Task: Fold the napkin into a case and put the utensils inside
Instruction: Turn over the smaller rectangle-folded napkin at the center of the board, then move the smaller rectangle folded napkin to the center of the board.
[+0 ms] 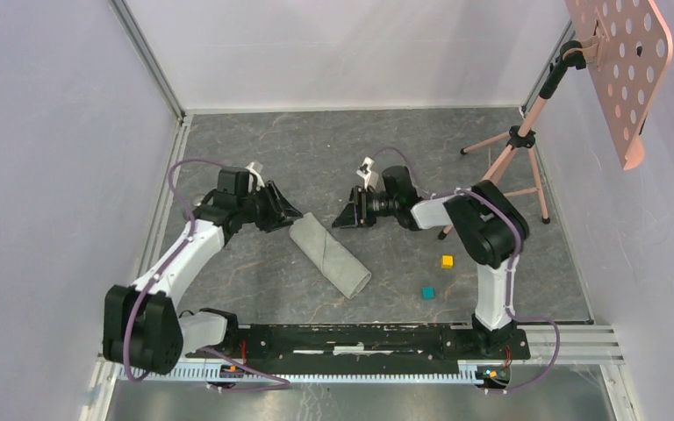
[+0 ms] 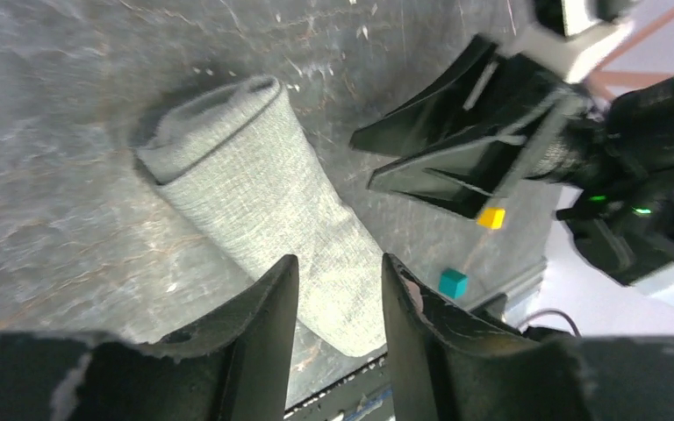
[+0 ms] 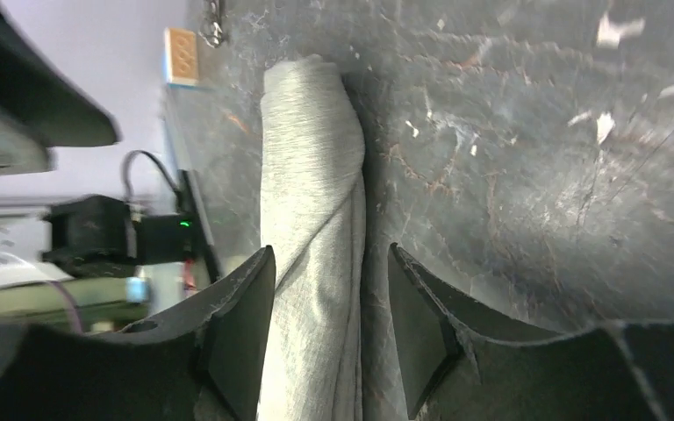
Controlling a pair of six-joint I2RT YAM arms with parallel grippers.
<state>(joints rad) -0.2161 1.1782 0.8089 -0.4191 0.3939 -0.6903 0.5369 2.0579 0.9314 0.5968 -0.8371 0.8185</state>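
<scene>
The napkin lies as a grey-green roll slanting across the middle of the table. My left gripper hovers at the roll's upper left end. In the left wrist view the left gripper is open, with the napkin showing beyond the gap. My right gripper hangs just right of that same end. Seen from its own wrist, the right gripper stands open, its fingers short of the napkin. The utensils are partly hidden behind my left arm.
A yellow cube and a teal cube sit on the table right of the roll. A pink tripod stand with a perforated panel rises at the back right. White walls enclose the table.
</scene>
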